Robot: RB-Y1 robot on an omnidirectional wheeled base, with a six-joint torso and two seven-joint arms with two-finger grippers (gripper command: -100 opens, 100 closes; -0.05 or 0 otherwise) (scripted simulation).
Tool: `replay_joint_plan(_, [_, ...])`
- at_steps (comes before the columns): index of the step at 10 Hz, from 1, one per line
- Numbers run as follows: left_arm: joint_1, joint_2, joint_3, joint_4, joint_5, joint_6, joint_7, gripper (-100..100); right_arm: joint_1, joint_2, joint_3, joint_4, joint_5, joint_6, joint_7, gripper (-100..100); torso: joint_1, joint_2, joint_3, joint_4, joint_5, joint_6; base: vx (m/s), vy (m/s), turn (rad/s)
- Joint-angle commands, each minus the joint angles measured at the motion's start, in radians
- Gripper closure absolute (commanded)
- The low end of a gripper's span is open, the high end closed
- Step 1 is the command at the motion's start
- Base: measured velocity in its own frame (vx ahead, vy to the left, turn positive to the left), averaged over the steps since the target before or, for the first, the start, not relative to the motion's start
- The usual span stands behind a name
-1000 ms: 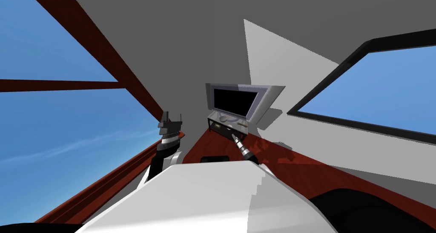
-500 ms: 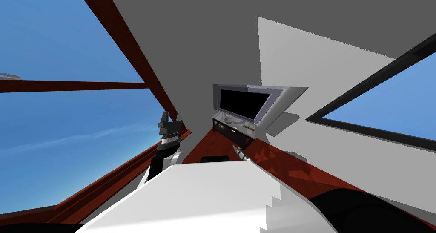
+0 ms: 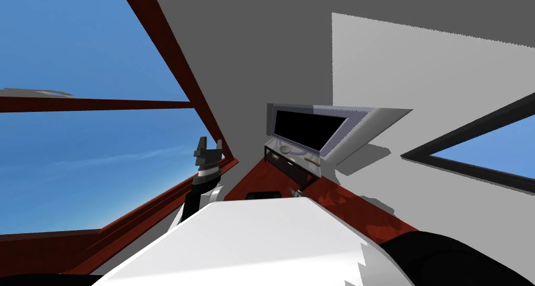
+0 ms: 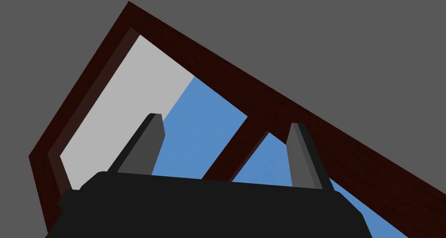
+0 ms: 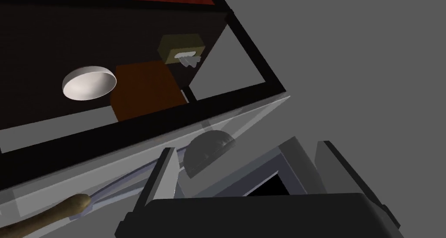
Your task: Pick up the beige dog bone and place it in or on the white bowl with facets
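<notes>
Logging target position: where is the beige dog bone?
In the head view the dog bone lies on the TV stand, at its right end, ahead of the open right gripper.

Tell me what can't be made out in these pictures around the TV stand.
Dog bone: right wrist view, cut off by the picture's edge, one end shows; head view, too small for its shape.
Bowl on the TV stand: head view, too small to show facets.
Grey dome beyond the right gripper: right wrist view, dimmed behind a see-through panel; unclear what it is.
</notes>
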Motion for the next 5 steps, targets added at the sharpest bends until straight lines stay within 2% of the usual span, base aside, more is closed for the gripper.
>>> replay_joint_plan(1, [0.000,0.000,0.000,0.000,0.000,0.000,0.000,0,0.006,-0.050,0.021,0.050,0.024,0.028,0.011,-100,0.000,0.000,0.000,0.000,0.000,0.000,0.063,-0.002,0.222])
replay_joint_plan(2, [0.000,0.000,0.000,0.000,0.000,0.000,0.000,0,0.006,-0.050,0.021,0.051,0.024,0.028,0.011,-100,-0.001,-0.001,0.000,0.000,0.000,-0.001,0.051,-0.019,0.148])
replay_joint_plan(3, [0.000,0.000,0.000,0.000,0.000,0.000,0.000,0,0.012,-0.087,0.038,0.089,0.047,0.055,0.022,-100,-0.001,0.000,0.000,0.000,0.000,0.000,0.063,-0.040,0.267])
replay_joint_plan(4, [0.000,0.000,0.000,0.000,0.000,0.000,0.000,0,0.018,-0.117,0.055,0.125,0.070,0.083,0.032,-100,-0.003,-0.001,-0.001,0.000,0.000,-0.001,0.081,-0.066,0.418])
replay_joint_plan(5, [0.000,0.000,0.000,0.000,0.000,0.000,0.000,0,0.018,-0.122,0.055,0.126,0.070,0.083,0.032,-100,-0.005,-0.002,-0.001,0.000,-0.001,-0.001,0.069,-0.064,0.173])
